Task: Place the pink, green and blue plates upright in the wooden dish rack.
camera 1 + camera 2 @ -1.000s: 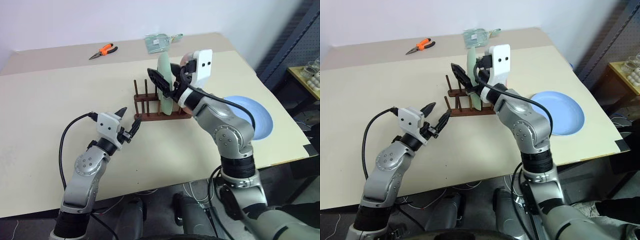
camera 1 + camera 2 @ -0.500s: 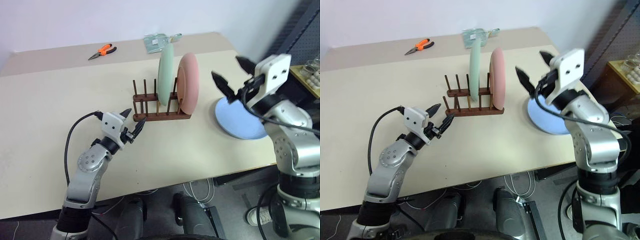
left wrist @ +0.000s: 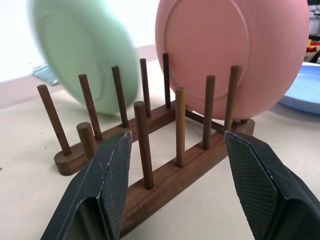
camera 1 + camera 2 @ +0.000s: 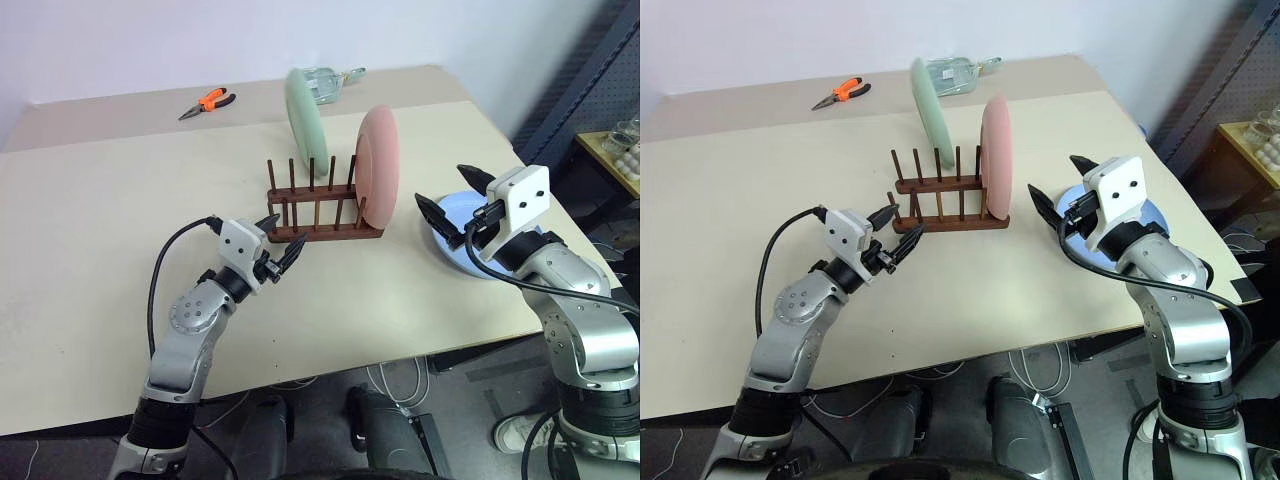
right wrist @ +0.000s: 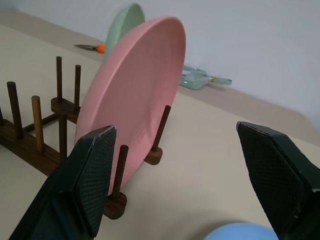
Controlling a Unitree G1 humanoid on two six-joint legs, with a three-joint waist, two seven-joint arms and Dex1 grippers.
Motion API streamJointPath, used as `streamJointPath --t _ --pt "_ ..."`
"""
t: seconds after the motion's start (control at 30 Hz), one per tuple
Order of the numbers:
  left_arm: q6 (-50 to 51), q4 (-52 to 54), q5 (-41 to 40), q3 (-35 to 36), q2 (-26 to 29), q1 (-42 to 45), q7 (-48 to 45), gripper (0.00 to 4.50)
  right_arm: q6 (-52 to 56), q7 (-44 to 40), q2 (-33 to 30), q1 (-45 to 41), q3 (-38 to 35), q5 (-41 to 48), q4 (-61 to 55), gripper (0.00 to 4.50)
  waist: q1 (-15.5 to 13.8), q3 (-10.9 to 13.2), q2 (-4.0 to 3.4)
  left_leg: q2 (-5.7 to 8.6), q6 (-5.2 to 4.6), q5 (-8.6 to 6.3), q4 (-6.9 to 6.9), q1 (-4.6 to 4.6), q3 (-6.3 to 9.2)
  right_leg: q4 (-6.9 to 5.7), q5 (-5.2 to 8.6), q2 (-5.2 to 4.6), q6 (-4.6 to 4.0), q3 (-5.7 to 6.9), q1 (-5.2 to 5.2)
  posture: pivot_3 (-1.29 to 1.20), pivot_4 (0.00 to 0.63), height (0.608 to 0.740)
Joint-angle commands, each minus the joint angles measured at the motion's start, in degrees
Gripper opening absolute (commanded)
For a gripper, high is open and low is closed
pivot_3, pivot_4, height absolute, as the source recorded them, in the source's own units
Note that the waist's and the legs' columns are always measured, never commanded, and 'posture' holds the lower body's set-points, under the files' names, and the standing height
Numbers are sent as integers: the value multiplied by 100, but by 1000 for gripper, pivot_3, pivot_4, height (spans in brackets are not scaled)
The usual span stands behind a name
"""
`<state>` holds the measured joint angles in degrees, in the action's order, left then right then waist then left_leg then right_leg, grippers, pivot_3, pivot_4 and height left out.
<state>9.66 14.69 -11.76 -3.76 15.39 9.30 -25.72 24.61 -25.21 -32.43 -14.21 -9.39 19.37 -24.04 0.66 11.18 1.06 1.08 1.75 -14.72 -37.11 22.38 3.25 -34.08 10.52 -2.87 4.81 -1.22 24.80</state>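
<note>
Now, from left to right, operator:

Pliers: the orange pliers lie at the far edge of the table, well apart from the work.

Left gripper: your left gripper hovers just before the near left end of the wooden dish rack, fingers apart and holding nothing (probably ready to steady the rack).

Green plate: the green plate leans strongly to the left behind the rack, not upright. In the left wrist view it is blurred, but you can tell its lower edge is not between the dowels.

Pink plate: the pink plate stands nearly upright at the right end of the rack, leaning on the last dowels, which hold it.

Right gripper: your right gripper is near the blue plate, fingers wide apart and empty.

Blue plate: the blue plate lies flat on the table, right of the rack; the arm hides most of it.
</note>
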Motion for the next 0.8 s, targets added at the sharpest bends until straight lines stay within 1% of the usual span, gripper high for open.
streamJointPath --t 0.03,0.6,0.67,0.8 --pt "-120 204 43 -13 -14 -17 24 3019 -199 -80 0 -25 -34 -64 36 3910 -1 0 0 0 0 0 0 0 0 0 0 0 0 0 0 0 150 739" --pt "-107 291 88 -2 65 -89 -11 3019 -453 -204 61 127 171 -383 261 3910 0 0 0 0 0 0 0 0 0 -1 -2 0 -3 0 0 0 150 739" --pt "-100 305 99 7 80 -94 -9 3019 -419 -331 14 203 231 -350 241 3910 0 0 0 0 0 0 0 -1 0 -2 -2 0 -3 0 0 0 150 739" --pt "-57 269 -8 340 -31 -20 291 3019 -442 -476 -34 312 326 -390 168 3910 2 0 0 1 0 0 -1 -1 1 -2 -3 0 -4 -1 -1 0 150 739"
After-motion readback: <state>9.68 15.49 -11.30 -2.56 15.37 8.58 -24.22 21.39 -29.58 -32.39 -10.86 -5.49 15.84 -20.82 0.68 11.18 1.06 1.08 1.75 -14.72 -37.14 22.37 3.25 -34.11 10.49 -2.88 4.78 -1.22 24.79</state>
